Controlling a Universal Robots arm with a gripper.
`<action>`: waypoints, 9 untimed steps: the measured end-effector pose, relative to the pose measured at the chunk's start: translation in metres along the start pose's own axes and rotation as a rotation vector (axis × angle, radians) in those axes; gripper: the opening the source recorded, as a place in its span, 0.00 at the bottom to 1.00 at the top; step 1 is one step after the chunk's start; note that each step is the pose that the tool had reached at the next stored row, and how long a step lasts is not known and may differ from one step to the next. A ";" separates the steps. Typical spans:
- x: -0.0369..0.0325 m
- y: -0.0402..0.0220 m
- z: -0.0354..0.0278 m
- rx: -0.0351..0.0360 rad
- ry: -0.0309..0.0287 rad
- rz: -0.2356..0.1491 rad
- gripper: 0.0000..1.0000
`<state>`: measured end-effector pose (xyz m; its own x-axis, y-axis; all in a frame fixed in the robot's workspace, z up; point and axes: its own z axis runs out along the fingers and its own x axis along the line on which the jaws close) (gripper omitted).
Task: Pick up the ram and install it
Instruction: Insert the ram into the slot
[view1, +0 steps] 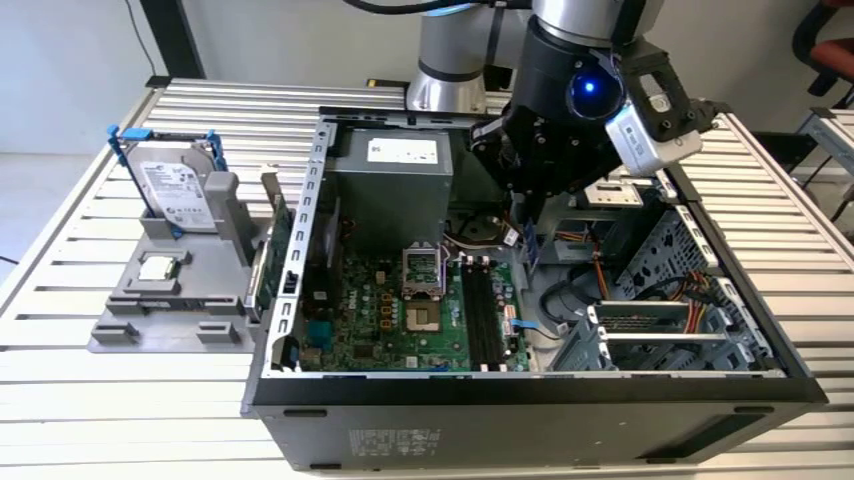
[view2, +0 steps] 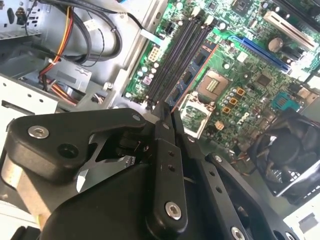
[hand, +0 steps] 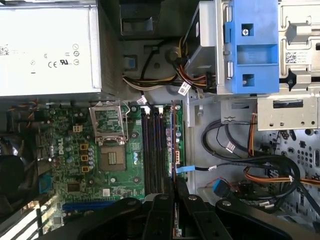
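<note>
Ram stick (hand: 173, 145) is seen edge-on, pinched between the closed fingers of the claw (hand: 175, 196). It hangs inside the open computer case (view1: 534, 425), over the black memory slots (hand: 152, 150) of the green motherboard (hand: 75, 150). Contact with the slots cannot be told.

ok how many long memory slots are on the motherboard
4, side by side in one bank of memory slots, right beside the processor socket on the motherboard; none seems hidden.
</note>
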<state>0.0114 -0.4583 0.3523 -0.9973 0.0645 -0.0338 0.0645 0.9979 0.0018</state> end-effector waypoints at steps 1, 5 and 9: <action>0.0001 0.0000 0.0019 0.0001 0.0000 0.000 0.00; 0.0003 0.0001 0.0091 0.0002 0.0000 0.000 0.00; 0.0002 0.0001 0.0164 0.0016 0.0000 0.000 0.00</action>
<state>0.0118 -0.4582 0.3359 -0.9973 0.0646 -0.0338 0.0647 0.9979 0.0002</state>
